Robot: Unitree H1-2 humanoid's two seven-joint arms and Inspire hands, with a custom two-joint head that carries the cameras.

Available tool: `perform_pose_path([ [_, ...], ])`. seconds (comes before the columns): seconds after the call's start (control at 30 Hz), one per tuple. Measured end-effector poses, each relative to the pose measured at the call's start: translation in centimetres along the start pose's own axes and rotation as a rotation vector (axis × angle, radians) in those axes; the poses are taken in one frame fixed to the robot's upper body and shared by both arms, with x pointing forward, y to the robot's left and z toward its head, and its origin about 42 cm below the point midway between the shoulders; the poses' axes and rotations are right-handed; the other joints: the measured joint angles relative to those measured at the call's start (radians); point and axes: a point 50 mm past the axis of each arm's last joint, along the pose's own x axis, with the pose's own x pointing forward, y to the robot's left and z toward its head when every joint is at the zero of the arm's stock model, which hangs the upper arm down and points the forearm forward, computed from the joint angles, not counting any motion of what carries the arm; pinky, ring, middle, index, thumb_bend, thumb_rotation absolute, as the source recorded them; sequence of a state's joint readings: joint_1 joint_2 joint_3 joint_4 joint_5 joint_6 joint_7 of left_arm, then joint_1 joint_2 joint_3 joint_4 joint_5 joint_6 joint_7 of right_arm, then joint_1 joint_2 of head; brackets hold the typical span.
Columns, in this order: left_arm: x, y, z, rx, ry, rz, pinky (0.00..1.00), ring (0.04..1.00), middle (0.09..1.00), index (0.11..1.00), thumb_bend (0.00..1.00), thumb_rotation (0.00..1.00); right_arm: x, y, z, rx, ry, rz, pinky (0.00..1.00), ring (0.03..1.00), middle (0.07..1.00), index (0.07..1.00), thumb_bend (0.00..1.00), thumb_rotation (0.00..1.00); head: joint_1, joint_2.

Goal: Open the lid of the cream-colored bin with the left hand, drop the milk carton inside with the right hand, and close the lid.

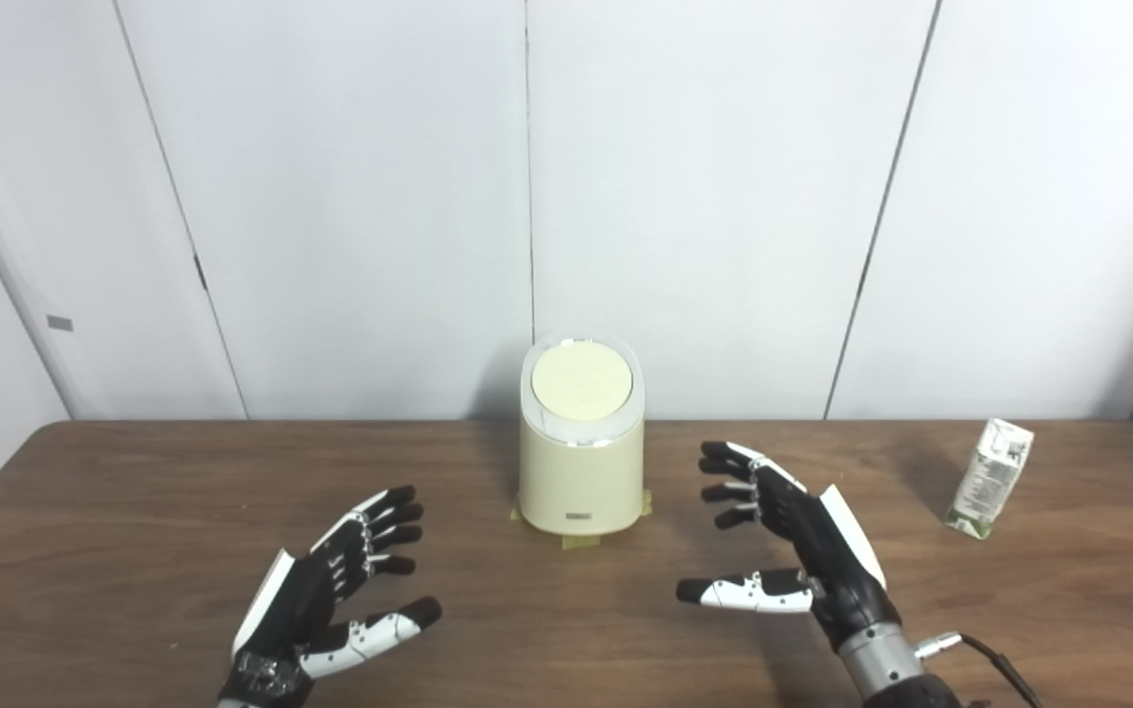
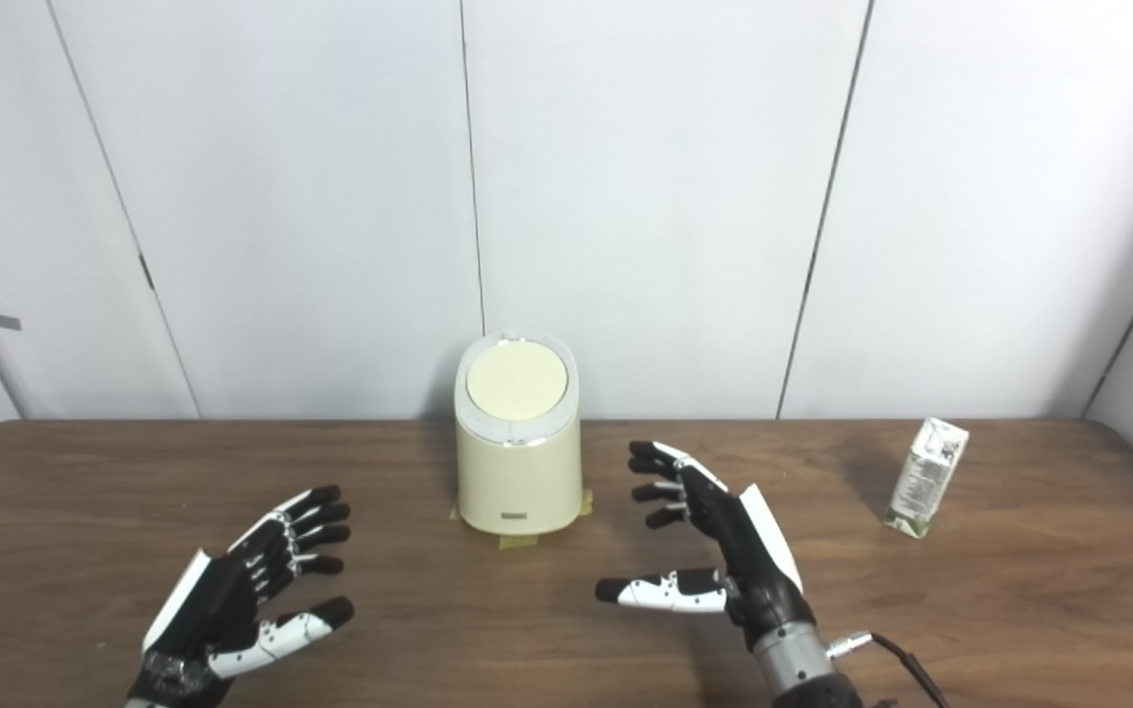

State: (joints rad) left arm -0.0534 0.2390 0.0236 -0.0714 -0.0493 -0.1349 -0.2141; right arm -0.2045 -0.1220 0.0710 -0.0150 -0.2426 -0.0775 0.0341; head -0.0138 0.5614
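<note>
Bin (image 1: 581,462) at frame centre, back of table (image 1: 134,511), lid (image 1: 581,382) shut & tilted toward me, prob. for easy reach. Tape (image 1: 576,536) under base, likely to stop sliding. My left hand (image 1: 330,595) lower left, fingers spread, holding nothing, near bin. My right hand (image 1: 803,560) lower centre-right, also spread & empty. Milk carton (image 1: 991,477) far right, upright, well apart from right hand. Nothing started yet.

bin (image 1: 581,462) alone mid-table | table (image 1: 134,511) bare between bin and carton (image 1: 991,478) | wall (image 1: 724,197) close behind
</note>
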Motion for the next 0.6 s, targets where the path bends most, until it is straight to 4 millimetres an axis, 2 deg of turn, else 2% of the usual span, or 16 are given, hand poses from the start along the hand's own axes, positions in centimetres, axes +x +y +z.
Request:
perform_pose_path([
  [0.23, 0.3, 0.0, 0.1, -0.018, -0.009, 0.002, 0.67, 0.785, 0.844, 0.893, 0.81, 0.26, 0.0, 0.0, 0.0, 0.021, -0.004, -0.006, 0.59, 0.735, 0.829, 0.844, 0.79, 0.16, -0.018, -0.006],
  [0.5, 2.4, -0.4, 0.7, -0.010, -0.044, 0.002, 0.68, 0.768, 0.832, 0.879, 0.77, 0.27, 0.0, -0.2, 0.1, 0.037, -0.008, -0.012, 0.59, 0.726, 0.822, 0.835, 0.79, 0.17, -0.017, -0.005],
  [0.6, 2.7, -1.2, 0.6, 0.007, -0.035, 0.057, 0.69, 0.783, 0.831, 0.872, 0.80, 0.29, 0.0, -0.3, 0.2, 0.037, -0.013, -0.015, 0.59, 0.724, 0.818, 0.833, 0.80, 0.16, -0.017, -0.005],
])
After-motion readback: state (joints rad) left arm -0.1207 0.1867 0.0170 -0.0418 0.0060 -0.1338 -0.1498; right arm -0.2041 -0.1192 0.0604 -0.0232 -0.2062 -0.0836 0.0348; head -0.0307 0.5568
